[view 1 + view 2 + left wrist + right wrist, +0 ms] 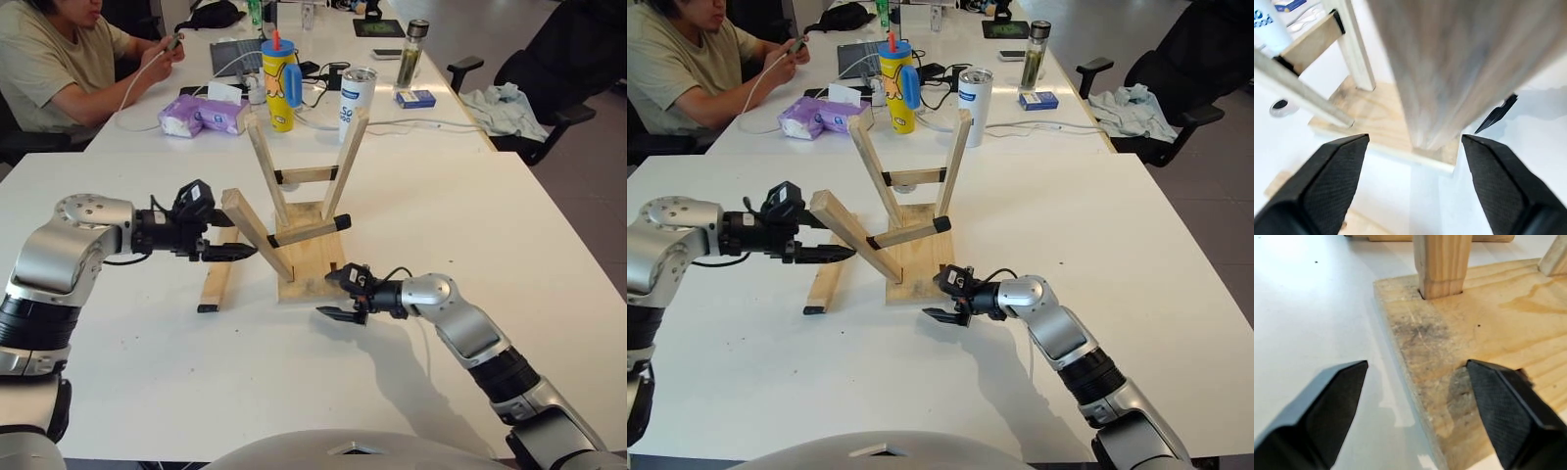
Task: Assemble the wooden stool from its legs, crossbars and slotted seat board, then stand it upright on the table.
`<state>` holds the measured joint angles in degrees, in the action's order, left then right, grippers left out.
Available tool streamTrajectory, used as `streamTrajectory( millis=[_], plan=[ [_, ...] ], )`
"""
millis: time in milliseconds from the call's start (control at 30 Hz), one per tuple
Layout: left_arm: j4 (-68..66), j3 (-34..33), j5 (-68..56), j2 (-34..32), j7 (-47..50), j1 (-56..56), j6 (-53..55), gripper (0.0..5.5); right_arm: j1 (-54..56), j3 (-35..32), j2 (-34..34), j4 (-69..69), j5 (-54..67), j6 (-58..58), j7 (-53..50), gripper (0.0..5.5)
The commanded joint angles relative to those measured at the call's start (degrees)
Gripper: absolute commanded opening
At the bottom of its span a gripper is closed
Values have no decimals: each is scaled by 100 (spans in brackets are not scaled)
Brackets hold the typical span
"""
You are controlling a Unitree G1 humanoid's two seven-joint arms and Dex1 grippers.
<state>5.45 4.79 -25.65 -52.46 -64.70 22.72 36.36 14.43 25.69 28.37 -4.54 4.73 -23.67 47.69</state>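
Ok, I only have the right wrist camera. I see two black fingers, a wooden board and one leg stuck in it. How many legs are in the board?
Observer: Three: two rear legs and a tilted leg in front, leaning toward the robot's left.
Operator: Is the other hand holding it?
Observer: No. The left gripper is open, one finger on either side of that leg.
Operator: Any pieces left over?
Observer: A loose wooden piece lies flat on the table, left of the seat board.
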Motion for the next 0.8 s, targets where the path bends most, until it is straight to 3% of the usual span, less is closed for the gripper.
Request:
streamTrajectory(
  millis=[33, 167, 300, 533, 667, 800],
  plan=[
    [218, -376, 152, -302, 153, -989, -60, 415, -384, 194, 24, 263, -258, -612, -202, 375],
    [88, -503, 590, -311, 496, -2131, -491, 479, -483, 121, -103, 285, -186, -693, -415, 375],
    [-357, -910, 770, 636, 1730, -1998, -882, 538, -578, 41, -374, 259, 75, -879, -520, 375],
    [326, -1394, 648, 2308, 4043, -1788, -22, 538, -658, 162, -718, 231, 33, -971, -806, 375],
    [1298, -2926, -843, 3407, 5292, -944, -166, 538, -676, 211, -792, 302, -53, -968, -944, 375],
    [2138, -3374, -2426, 3748, 5787, -15, -260, 538, -690, 264, -794, 401, -122, -926, -991, 375]
  ],
)
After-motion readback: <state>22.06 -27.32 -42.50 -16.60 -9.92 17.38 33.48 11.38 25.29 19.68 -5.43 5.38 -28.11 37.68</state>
